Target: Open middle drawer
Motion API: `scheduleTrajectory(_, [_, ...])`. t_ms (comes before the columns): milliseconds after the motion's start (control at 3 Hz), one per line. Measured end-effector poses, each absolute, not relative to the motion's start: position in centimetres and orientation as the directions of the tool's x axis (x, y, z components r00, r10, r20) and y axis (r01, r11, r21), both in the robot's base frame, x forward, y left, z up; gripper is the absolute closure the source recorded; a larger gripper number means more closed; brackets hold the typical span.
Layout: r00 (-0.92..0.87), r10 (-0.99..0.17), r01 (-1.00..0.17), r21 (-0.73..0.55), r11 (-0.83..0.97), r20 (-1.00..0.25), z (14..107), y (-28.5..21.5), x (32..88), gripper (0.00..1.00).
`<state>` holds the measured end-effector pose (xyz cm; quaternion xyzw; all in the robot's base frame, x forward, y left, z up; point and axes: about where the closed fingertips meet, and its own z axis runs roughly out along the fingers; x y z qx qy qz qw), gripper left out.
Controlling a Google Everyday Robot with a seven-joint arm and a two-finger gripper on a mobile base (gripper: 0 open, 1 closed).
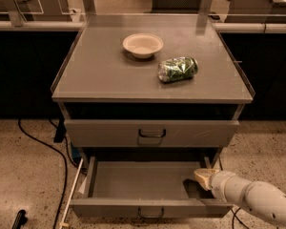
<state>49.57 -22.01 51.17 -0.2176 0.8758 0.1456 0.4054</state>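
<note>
The middle drawer [133,179] is a grey metal drawer pulled well out of the cabinet, and its shallow tray looks empty. Its front panel [105,208] faces me at the bottom of the view, with a small dark pull handle [150,214] at its centre. My gripper [203,176], pale-tipped on a white arm [257,202] coming in from the lower right, is inside the drawer's right side, near the right wall and behind the front panel. It holds nothing that I can see.
The drawer above [109,133] is closed, with a dark handle [151,133]. On the cabinet top [95,75] are a white bowl [142,45] and a crumpled green can [178,69]. A black cable [62,161] runs over the floor at left. Dark cabinets flank both sides.
</note>
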Motion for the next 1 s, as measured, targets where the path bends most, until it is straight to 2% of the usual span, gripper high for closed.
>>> scheduleTrajectory(667, [-0.577, -0.263, -0.499, 0.079, 0.863, -0.774, 51.17, -22.0, 49.57, 0.11])
scheduleTrajectory(1000, [-0.577, -0.263, -0.499, 0.079, 0.863, -0.774, 51.17, -22.0, 49.57, 0.0])
